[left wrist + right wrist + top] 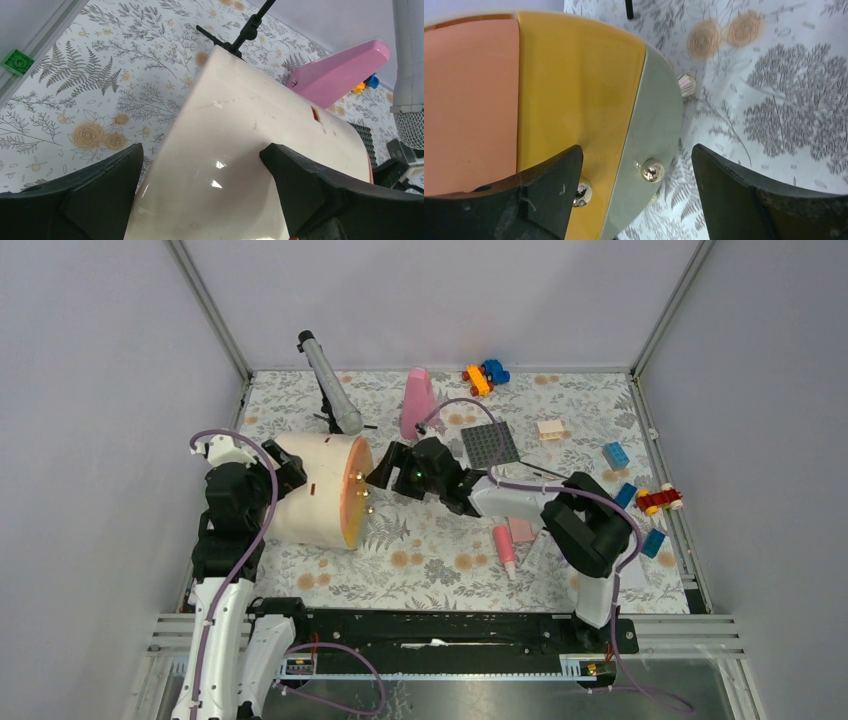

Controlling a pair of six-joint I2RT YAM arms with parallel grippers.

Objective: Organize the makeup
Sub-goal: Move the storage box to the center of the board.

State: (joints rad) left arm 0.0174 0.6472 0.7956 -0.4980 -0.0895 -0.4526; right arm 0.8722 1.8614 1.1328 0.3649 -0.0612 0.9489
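Landmark: cream round case [310,495], lying on its side on the flowered cloth [430,560], coloured face turned to the right.

Left gripper [201,150]: poised over the curved cream wall of the case, near its closed left end. Fingers [100,195] spread as wide as they go, clasping nothing. Wall of the case runs under and past only the right one rather than sitting between the two. Cannot tell whether the tips touch the wall.

Right gripper [636,150]: right up at the case's face, pointing into it. Fingers [734,195] released and well apart, gripping nothing. Face shows peach, yellow and grey-green bands. One gold knob [651,170] sits on the grey-green band in the gap between the fingers, touching neither. A second gold knob [583,192] peeks out just beside the finger on the yellow band.

Makeup: pink tube [507,548] and pink square compact [522,530] lie on the cloth to the right of the case, well apart from it. Tube and compact lie just beside each other, close by the right arm's elbow. Both lie far from either pair of fingers and free of any grip.

Behind and right of the case's face: tall pink cone bottle [417,405] and dark studded plate [490,445]. Further right of the case: scattered toy bricks [616,454].
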